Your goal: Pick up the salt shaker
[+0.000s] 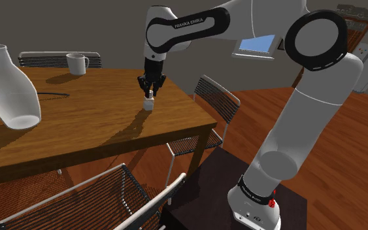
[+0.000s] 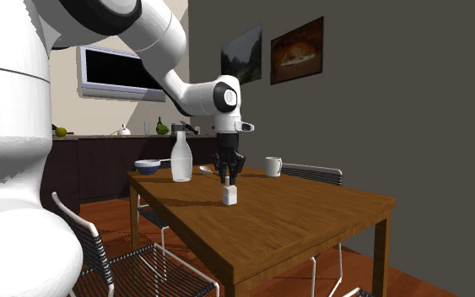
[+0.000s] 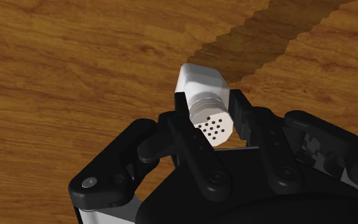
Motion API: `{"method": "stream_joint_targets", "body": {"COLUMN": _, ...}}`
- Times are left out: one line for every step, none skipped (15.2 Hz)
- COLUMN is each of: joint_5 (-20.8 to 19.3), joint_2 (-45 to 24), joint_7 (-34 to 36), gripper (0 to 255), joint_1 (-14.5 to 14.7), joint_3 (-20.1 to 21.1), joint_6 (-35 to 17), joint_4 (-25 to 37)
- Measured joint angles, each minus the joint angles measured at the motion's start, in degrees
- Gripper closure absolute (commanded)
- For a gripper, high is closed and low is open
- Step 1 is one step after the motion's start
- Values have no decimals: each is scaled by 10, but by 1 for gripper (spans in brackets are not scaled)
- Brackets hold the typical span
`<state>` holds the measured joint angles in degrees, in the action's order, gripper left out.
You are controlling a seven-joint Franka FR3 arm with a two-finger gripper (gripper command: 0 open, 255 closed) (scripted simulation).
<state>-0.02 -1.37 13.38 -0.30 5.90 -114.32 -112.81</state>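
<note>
The salt shaker (image 1: 149,103) is a small white block with a perforated round cap, standing upright on the wooden table (image 1: 97,131) near its right edge in the shoulder view. My black gripper (image 1: 151,95) comes straight down on it from above. In the wrist view the two fingers (image 3: 182,114) press against both sides of the cap of the shaker (image 3: 199,79), so the gripper (image 3: 210,107) is shut on it. In the second exterior view the shaker (image 2: 229,197) still rests on the tabletop under the gripper (image 2: 229,180).
A tall white carafe (image 1: 9,91) stands at the table's left and a white mug (image 1: 78,63) at the back. Wire chairs sit at the right side (image 1: 218,98) and the front (image 1: 104,196). A bowl (image 2: 148,166) lies at the far end.
</note>
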Motion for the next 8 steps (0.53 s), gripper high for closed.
{"method": "stream_joint_targets", "body": {"joint_5": 0, "joint_2": 0, "joint_7": 0, "gripper": 255, "joint_1": 0, "joint_3": 0, "joint_6": 0, "joint_4": 0}}
{"method": "stream_joint_targets", "body": {"joint_5": 0, "joint_2": 0, "joint_7": 0, "gripper": 255, "joint_1": 0, "joint_3": 0, "joint_6": 0, "joint_4": 0}}
{"method": "stream_joint_targets", "body": {"joint_5": 0, "joint_2": 0, "joint_7": 0, "gripper": 255, "joint_1": 0, "joint_3": 0, "joint_6": 0, "joint_4": 0}}
{"method": "stream_joint_targets", "body": {"joint_5": 0, "joint_2": 0, "joint_7": 0, "gripper": 255, "joint_1": 0, "joint_3": 0, "joint_6": 0, "joint_4": 0}}
{"method": "stream_joint_targets", "body": {"joint_5": 0, "joint_2": 0, "joint_7": 0, "gripper": 255, "joint_1": 0, "joint_3": 0, "joint_6": 0, "joint_4": 0}}
{"method": "stream_joint_targets", "body": {"joint_5": 0, "joint_2": 0, "joint_7": 0, "gripper": 255, "joint_1": 0, "joint_3": 0, "joint_6": 3, "joint_4": 3}}
{"method": "stream_joint_targets", "body": {"joint_5": 0, "joint_2": 1, "joint_7": -1, "gripper": 255, "joint_1": 0, "joint_3": 0, "joint_6": 9, "joint_4": 7}}
{"method": "stream_joint_targets", "body": {"joint_5": 0, "joint_2": 4, "joint_7": -1, "gripper": 255, "joint_1": 0, "joint_3": 0, "joint_6": 15, "joint_4": 10}}
